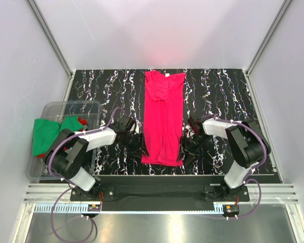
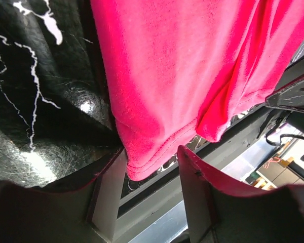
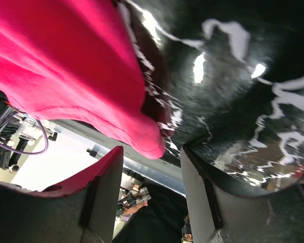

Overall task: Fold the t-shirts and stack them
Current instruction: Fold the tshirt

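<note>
1. Nearest the arms, the left gripper (image 2: 152, 154) sits at the near-left corner of the crimson t-shirt (image 1: 162, 116). Its jaws stand apart, and the stitched hem corner pokes into the gap without being pinched.
2. Level with it, the right gripper (image 3: 152, 149) is at the near-right corner. Its jaws are also apart, the rounded cloth corner lies just at their mouth, and nothing is held.
3. Just beyond them, the near hem (image 1: 159, 161) lies flat on the black marbled worktop (image 1: 218, 91). The shirt runs away from the arms as a long narrow strip with its sides and sleeves turned in.
4. Judging from that shape, the lengthwise folds look done. The step in hand seems to be taking hold of the hem corners for the crosswise fold.
5. The next move calls for both grippers to close on their corners and catch every layer. They would then lift together and carry the hem toward the far end at an even pace, so the strip does not skew. Soft cloth may let a lower layer slip out.
6. To the left, a clear plastic bin (image 1: 91, 106) holds a green t-shirt (image 1: 44, 134) and a glimpse of a red t-shirt (image 1: 82, 121), both crumpled.
7. Farthest off, the collar (image 1: 159, 75) lies near the worktop's back edge.
</note>
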### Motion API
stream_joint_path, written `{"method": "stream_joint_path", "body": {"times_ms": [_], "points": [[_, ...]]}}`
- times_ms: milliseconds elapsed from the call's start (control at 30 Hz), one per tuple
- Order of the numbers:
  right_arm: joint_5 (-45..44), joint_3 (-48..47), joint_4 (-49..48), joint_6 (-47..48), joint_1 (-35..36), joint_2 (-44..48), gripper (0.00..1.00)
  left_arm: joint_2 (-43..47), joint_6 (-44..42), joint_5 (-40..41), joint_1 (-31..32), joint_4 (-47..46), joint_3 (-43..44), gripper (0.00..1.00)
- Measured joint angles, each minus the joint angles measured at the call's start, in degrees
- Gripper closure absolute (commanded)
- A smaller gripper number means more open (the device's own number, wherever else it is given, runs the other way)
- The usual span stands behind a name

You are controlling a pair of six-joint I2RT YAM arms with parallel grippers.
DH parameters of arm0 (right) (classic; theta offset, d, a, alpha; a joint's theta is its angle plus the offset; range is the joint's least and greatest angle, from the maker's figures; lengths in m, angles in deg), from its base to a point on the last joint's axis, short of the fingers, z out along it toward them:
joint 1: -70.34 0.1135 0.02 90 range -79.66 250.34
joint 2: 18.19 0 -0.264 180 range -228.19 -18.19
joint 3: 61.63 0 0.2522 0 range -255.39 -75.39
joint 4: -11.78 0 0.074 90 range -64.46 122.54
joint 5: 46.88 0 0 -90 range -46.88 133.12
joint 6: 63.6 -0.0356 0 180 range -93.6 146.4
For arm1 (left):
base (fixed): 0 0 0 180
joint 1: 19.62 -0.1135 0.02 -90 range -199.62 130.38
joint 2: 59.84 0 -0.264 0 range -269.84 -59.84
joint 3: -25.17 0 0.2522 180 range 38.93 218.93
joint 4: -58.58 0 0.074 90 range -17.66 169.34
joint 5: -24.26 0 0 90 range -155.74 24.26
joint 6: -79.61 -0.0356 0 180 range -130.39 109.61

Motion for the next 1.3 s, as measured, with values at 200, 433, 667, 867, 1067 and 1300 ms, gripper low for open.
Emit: {"method": "stream_joint_path", "body": {"times_ms": [200,433,667,867,1067,1300], "points": [[0.09,-0.33,-1.2,-1.79,1.01,-0.22,0.44,1.97,1.09,0.17,0.04,-1.97,-2.8,0.56],[0.76,-1.55,-3.08,-3.61,1.7,-1.97,0.57,2.54,1.73,0.15,0.04,-2.71,-3.91,0.61],[2.16,-1.62,-5.9,-3.72,2.75,-3.72,1.0,2.54,1.6,0.63,0.11,-2.4,-3.96,1.0],[2.29,-1.6,-6.86,-3.69,2.58,-2.8,1.0,2.54,0.72,1.07,0.0,-1.55,-3.61,1.0],[2.05,-2.91,-3.89,-1.44,-0.94,5.53,1.0,2.54,-2.01,1.57,-1.29,2.47,3.06,1.0],[1.33,-8.96,-1.03,1.79,-7.08,10.43,1.0,2.54,-4.5,4.42,-3.1,3.06,14.1,1.0]]}}
